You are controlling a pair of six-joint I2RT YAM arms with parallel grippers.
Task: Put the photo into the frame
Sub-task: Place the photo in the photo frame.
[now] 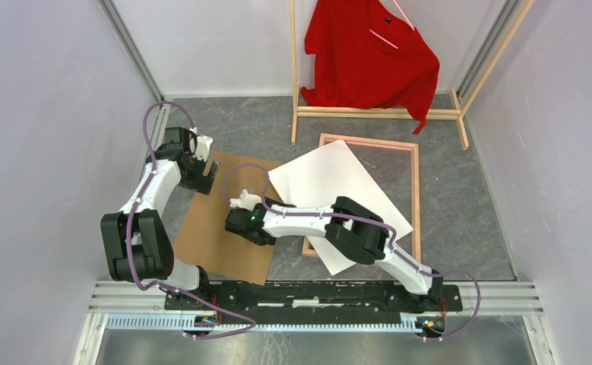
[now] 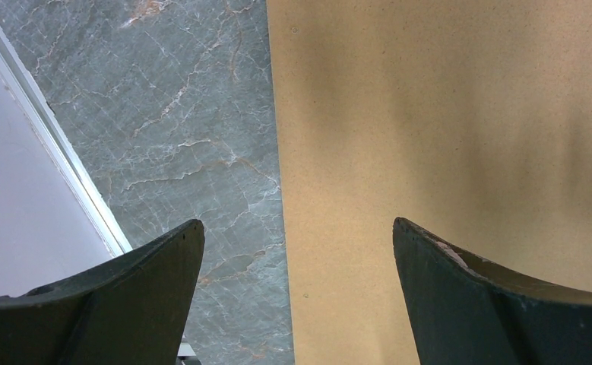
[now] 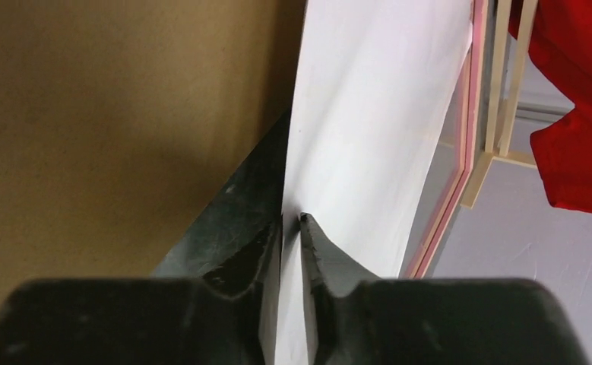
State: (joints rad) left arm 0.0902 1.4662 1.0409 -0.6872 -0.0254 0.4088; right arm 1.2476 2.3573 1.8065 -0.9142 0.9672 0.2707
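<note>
On the grey marbled table (image 1: 467, 198), the photo (image 1: 330, 182) lies with its plain white back up, so the printed side cannot be seen. It sits askew like a diamond. Its long axis runs from far left to near right, with one corner pointing to the far wall and another toward the arm bases. It lies across the left rail of the frame (image 1: 416, 198) and is not seated inside it. Most of the sheet covers the frame's opening and about a quarter hangs out to the left.

The frame lies flat with its long sides running near to far. The wrist view shows a pink face on it.

The right hand (image 3: 291, 219) reaches leftward across the sheet and pinches the photo's left edge. One finger is above the paper and one below, pressed nearly together.

The left hand (image 2: 296, 228) is spread wide and holds nothing. It hangs over the far left edge of a brown backing board (image 1: 216, 236) lying left of the photo.

Beyond the frame stands a wooden clothes rack (image 1: 376, 114) with a red shirt (image 1: 368, 61) on it.
</note>
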